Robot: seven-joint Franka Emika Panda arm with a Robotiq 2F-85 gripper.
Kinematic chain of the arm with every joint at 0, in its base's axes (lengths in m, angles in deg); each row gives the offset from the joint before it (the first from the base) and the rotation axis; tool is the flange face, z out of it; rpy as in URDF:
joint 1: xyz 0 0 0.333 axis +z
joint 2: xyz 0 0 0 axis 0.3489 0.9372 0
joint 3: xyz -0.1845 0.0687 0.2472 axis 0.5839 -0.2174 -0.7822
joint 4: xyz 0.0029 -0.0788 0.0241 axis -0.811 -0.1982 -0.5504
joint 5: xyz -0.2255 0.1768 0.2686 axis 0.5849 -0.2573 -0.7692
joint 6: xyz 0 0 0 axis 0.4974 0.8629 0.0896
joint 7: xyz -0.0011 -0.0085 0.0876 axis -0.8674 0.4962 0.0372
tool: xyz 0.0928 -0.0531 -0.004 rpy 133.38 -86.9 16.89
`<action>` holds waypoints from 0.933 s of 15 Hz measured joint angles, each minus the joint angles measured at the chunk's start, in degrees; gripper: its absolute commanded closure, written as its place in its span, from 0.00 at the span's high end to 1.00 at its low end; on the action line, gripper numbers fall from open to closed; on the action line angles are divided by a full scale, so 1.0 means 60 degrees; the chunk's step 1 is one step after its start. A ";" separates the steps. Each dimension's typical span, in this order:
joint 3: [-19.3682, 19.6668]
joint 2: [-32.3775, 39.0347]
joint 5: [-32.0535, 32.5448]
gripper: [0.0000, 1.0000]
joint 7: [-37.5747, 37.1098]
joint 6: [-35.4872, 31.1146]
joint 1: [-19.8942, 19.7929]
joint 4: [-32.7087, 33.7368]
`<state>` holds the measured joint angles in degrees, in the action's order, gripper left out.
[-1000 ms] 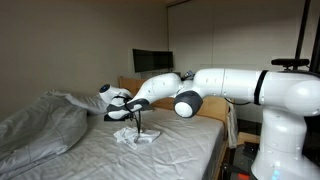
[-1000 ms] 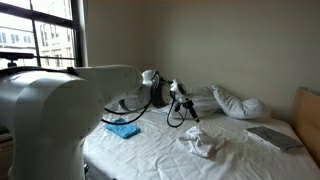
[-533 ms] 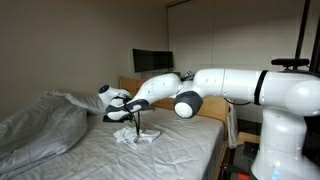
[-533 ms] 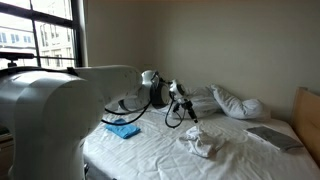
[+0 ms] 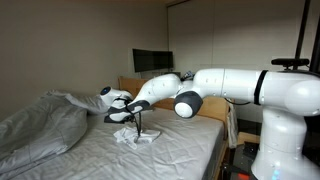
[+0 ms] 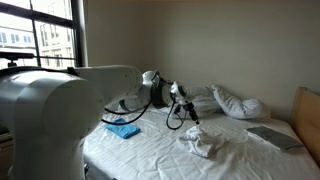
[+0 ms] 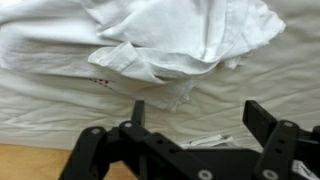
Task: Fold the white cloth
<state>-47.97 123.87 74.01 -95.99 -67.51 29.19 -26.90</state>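
A: Is the end effector [image 7: 197,118] holding anything?
B: No, its jaws are wide apart, empty. The white cloth [image 7: 180,35] lies bunched on the bed [image 7: 50,105] toward 12 o'clock. Best pinch one edge only, then pull it over slowly

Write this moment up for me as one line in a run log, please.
white cloth: crumpled on bedsheet | fingers: open, empty, close to cloth | fold: not started

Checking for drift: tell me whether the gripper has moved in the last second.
No. In an exterior view the gripper holds the same spot over the white cloth, judged against the monitor behind.
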 measured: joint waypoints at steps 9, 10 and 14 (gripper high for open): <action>0.0121 0.0017 0.0124 1.00 -0.1157 -0.3682 -0.0299 -0.0626; 0.0133 0.0018 0.0124 1.00 -0.1483 -0.4100 -0.0301 -0.0743; 0.0204 0.0023 -0.0061 1.00 -0.2280 -0.4321 -0.0227 -0.0819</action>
<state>-46.75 124.01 73.64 -109.67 -93.44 27.82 -31.82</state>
